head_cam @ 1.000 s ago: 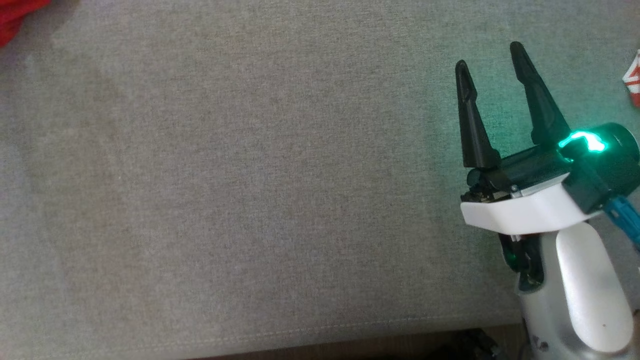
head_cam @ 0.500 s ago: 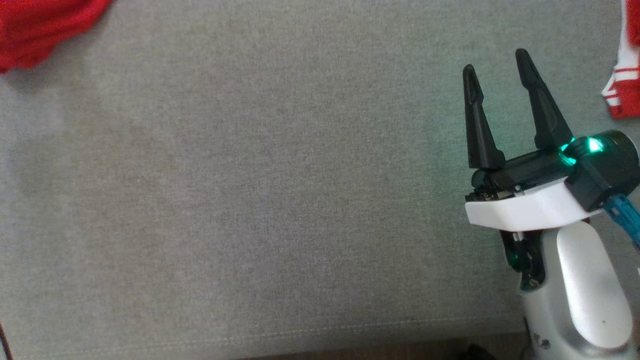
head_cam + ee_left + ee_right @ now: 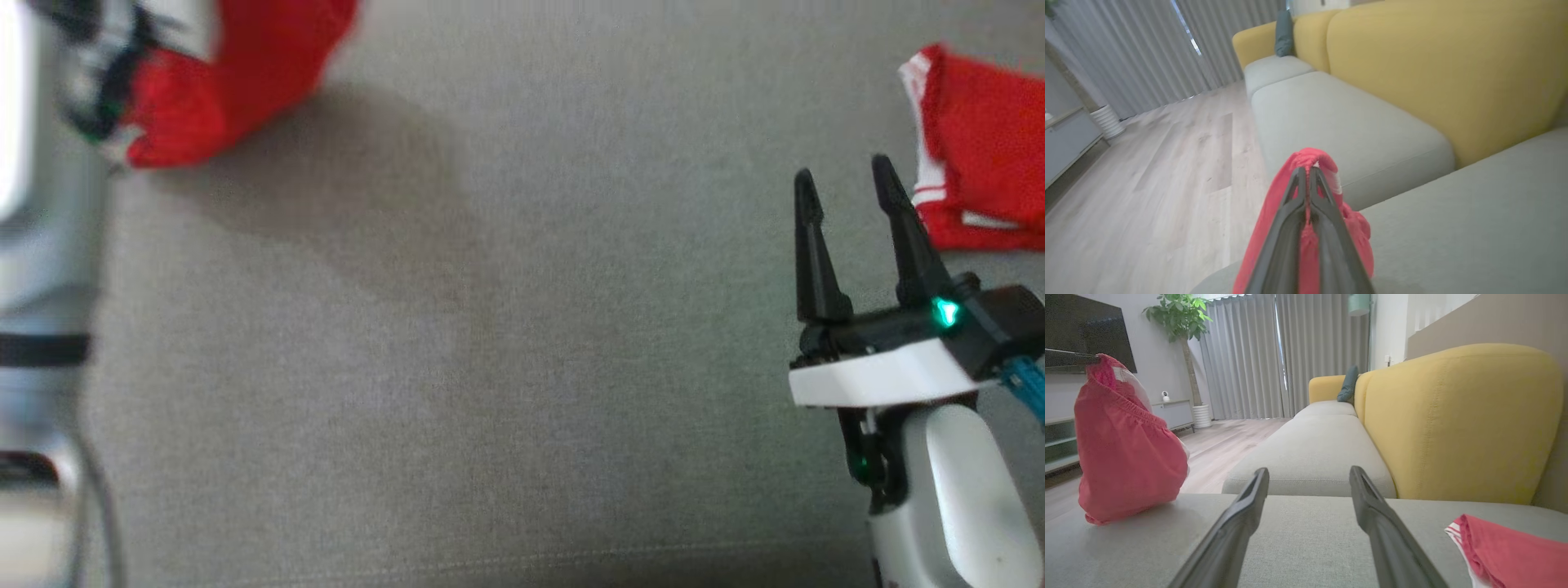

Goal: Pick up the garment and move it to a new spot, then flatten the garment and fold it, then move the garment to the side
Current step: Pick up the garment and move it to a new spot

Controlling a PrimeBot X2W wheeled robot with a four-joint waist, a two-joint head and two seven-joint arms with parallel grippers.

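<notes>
Leftward, garment (image 3: 245,73) (red) by cushion (image 3: 531,343) edge.

Grey sofa seat (image 3: 522,343) spreads wide below me, with a yellow backrest (image 3: 1453,416) rising behind it. Far along the sofa a teal cushion (image 3: 1348,384) leans on the yellow. Grey curtains (image 3: 1249,355) hang beyond, with a leafy plant (image 3: 1180,314) in a white ribbed pot (image 3: 1202,415) beside them. There's pale wooden floor (image 3: 1147,183) alongside the sofa, and a dark television (image 3: 1081,330) on the wall.
</notes>
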